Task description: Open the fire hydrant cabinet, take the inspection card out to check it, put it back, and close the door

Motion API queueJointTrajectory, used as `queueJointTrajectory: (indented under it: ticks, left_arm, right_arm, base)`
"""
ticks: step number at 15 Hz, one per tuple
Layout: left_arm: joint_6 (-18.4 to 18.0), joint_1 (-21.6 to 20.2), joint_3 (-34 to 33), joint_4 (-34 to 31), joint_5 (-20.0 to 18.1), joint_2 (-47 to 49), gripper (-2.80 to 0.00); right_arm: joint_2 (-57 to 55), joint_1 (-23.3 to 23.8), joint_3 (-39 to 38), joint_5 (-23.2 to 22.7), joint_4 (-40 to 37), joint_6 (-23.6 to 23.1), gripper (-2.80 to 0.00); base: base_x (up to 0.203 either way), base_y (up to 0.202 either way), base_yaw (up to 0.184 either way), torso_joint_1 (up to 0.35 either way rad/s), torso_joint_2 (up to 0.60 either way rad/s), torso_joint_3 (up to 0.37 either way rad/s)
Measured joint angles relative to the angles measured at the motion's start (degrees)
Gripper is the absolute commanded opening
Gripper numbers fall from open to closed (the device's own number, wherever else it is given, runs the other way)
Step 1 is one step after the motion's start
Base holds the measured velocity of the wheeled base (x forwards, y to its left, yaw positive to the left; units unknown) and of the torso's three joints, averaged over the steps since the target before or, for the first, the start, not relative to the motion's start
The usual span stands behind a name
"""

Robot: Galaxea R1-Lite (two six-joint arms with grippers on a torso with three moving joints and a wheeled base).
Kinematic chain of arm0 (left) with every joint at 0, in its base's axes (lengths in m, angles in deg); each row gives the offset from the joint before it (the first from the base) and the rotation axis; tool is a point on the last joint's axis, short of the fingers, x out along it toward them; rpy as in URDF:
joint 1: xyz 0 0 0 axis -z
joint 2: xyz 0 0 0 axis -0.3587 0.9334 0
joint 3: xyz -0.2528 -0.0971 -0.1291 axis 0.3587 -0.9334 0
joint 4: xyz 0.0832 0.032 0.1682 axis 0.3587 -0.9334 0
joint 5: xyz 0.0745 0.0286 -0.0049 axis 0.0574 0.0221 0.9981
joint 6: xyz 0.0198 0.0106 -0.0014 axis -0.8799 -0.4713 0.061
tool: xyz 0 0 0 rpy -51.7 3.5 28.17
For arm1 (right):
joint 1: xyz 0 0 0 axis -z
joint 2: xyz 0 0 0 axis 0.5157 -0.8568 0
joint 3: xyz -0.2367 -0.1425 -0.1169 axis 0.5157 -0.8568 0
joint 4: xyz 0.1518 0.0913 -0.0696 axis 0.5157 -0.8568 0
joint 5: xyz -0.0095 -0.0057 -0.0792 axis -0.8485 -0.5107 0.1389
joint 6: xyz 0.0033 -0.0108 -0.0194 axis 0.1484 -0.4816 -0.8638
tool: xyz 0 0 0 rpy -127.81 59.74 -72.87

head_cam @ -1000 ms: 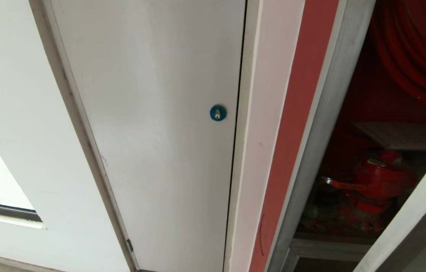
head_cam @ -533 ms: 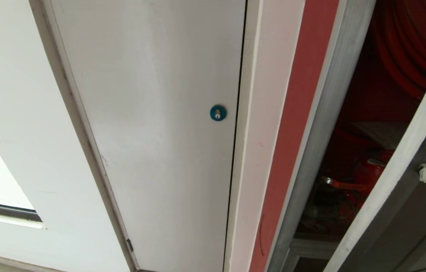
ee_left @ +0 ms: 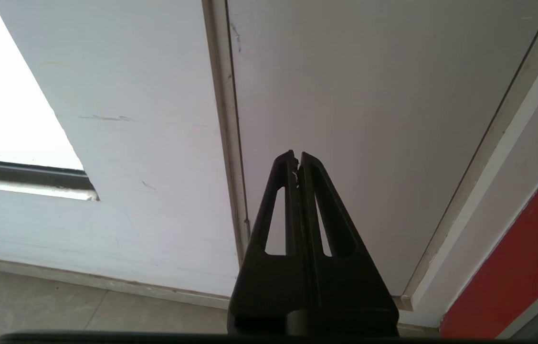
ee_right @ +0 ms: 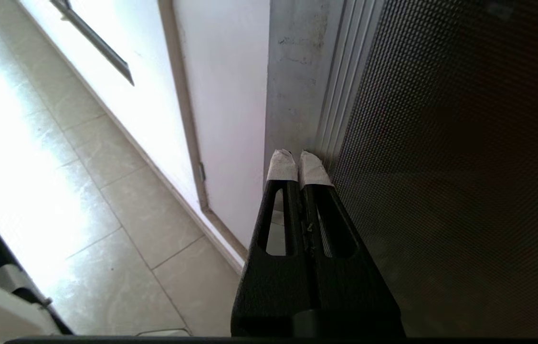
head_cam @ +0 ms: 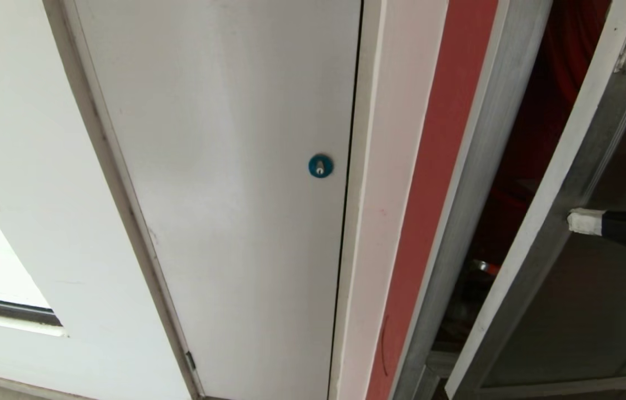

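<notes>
The door point(head_cam: 568, 183) of the fire hydrant cabinet point(head_cam: 474, 166) is nearly shut, on the right. It is pushed by the right gripper point(head_cam: 579, 220), fingers pressed together, holding nothing. The card is not seen. Only a dark gap is left to close.

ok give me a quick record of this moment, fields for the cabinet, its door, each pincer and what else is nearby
cabinet: fire hydrant cabinet, silver frame, red lining, interior dark
door: glass door ajar, a gap left at the frame
right pincer: right pincer shut, white-taped tips against the door's metal frame, holding nothing
left pincer: left pincer shut, empty, facing the white panel door
nearby: white panel door closed, round blue lock
</notes>
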Motion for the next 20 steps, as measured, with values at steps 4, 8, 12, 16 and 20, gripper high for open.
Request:
queueJointTrajectory:
  ticks: [4, 8, 12, 16, 20]
  left_arm:
    - [0.0, 0.0, 0.0, 0.0, 0.0, 0.0, -2.80]
    - [0.0, 0.0, 0.0, 0.0, 0.0, 0.0, -2.80]
    - [0.0, 0.0, 0.0, 0.0, 0.0, 0.0, -2.80]
    - [0.0, 0.0, 0.0, 0.0, 0.0, 0.0, -2.80]
    - [0.0, 0.0, 0.0, 0.0, 0.0, 0.0, -2.80]
  right_arm:
    - [-3.5, -1.9, 0.3, 3.3, 1.3, 0.4, -2.80]
    - [-6.4, -5.4, 0.5, 9.6, 7.1, 2.6, -2.80]
    - [-7.8, -7.1, 0.7, 14.3, 8.7, 3.1, -2.80]
    - [-8.9, -7.2, 0.9, 17.3, 11.8, 3.1, -2.80]
    - [-10.8, -7.6, 0.9, 20.3, 14.6, 3.2, -2.80]
  base:
    - [0.000, 0.000, 0.000, 0.000, 0.00, 0.000]
    - [0.000, 0.000, 0.000, 0.000, 0.00, 0.000]
    - [0.000, 0.000, 0.000, 0.000, 0.00, 0.000]
    - [0.000, 0.000, 0.000, 0.000, 0.00, 0.000]
    - [0.000, 0.000, 0.000, 0.000, 0.00, 0.000]
